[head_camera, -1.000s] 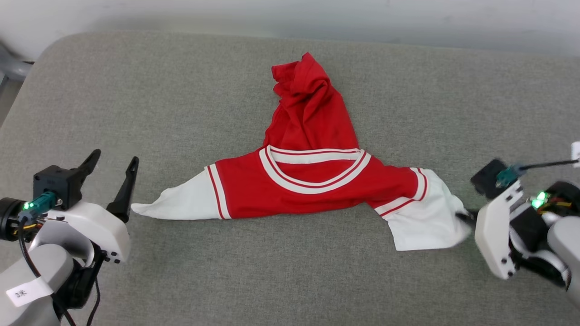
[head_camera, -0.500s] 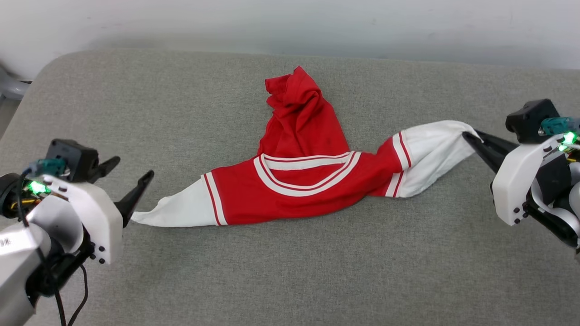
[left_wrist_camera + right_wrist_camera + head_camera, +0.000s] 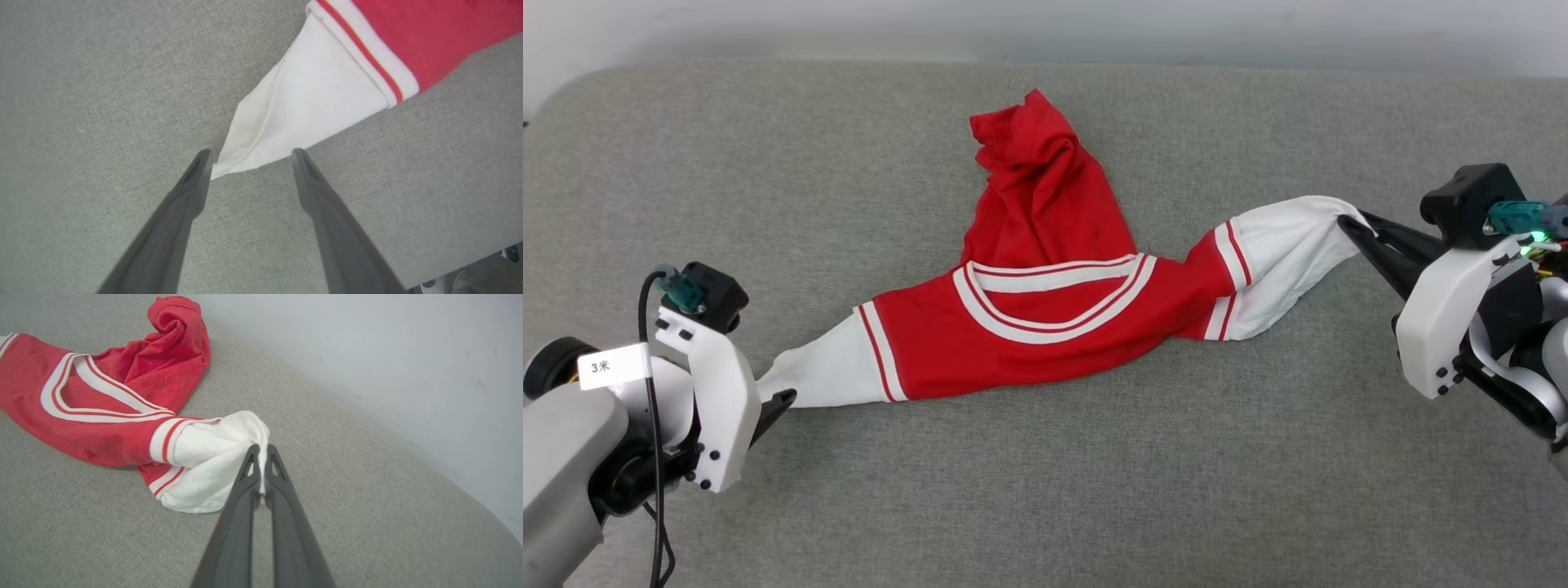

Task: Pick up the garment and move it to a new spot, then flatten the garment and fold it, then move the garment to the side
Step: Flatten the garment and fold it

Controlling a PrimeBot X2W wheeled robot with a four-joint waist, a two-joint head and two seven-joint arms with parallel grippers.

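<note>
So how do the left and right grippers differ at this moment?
The left gripper has open jaws; the right gripper has them shut. The left straddles one white sleeve at its tip, ungripped; the right pinches the other sleeve. The left's sleeve lies flat on the grey cushion; the right's is lifted. Both work the same garment.

Legible text: "3米", black print on a small white tag point(image 3: 611, 366). Tag's stuck on the black cable over the left arm point(image 3: 560, 445), at the wrist end, just behind the left tool point(image 3: 251, 153).
</note>
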